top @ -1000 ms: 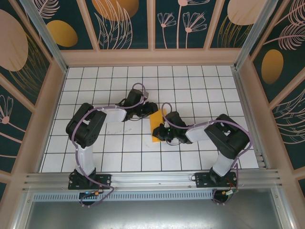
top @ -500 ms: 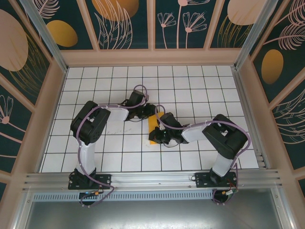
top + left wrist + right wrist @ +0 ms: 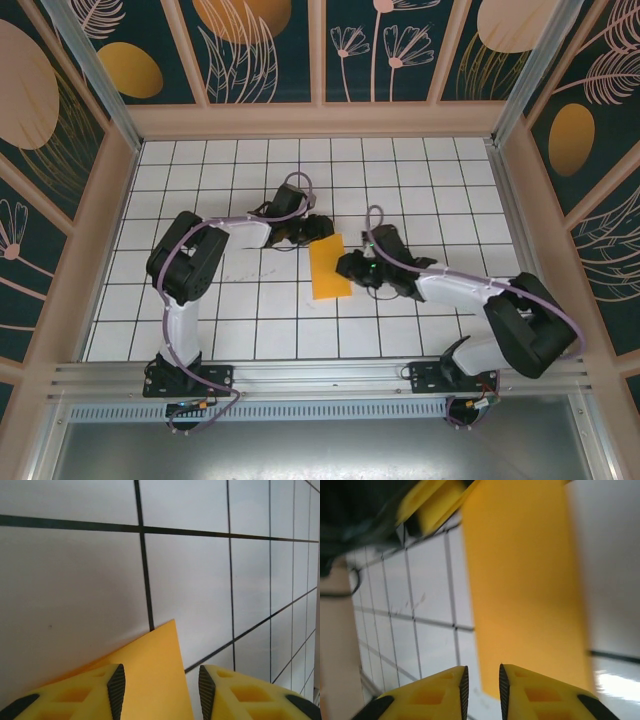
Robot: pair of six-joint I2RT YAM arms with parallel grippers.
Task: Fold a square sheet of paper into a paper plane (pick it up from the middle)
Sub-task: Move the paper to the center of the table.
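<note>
Square sheet of paper [image 3: 329, 267]: lies on the white-grid bench [image 3: 200, 180], showing as an orange-yellow oblong rather than a square. Left hand [image 3: 318, 229] at its far corner, released, fingers [image 3: 116, 687] wide apart over that corner. Right hand [image 3: 346, 266] at its right edge, fingers [image 3: 464, 685] a narrow slit apart; cannot tell whether pinching the sheet.

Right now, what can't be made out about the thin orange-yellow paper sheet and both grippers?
- Top external: the right gripper covers the right edge of the thin orange-yellow paper sheet; any pinch is hidden.
- Right wrist: motion blur; creases unreadable, fingertip contact with the sheet unclear.
- Left wrist: the yellow fingers of the left gripper and the bottom edge cut off most of the sheet.
</note>
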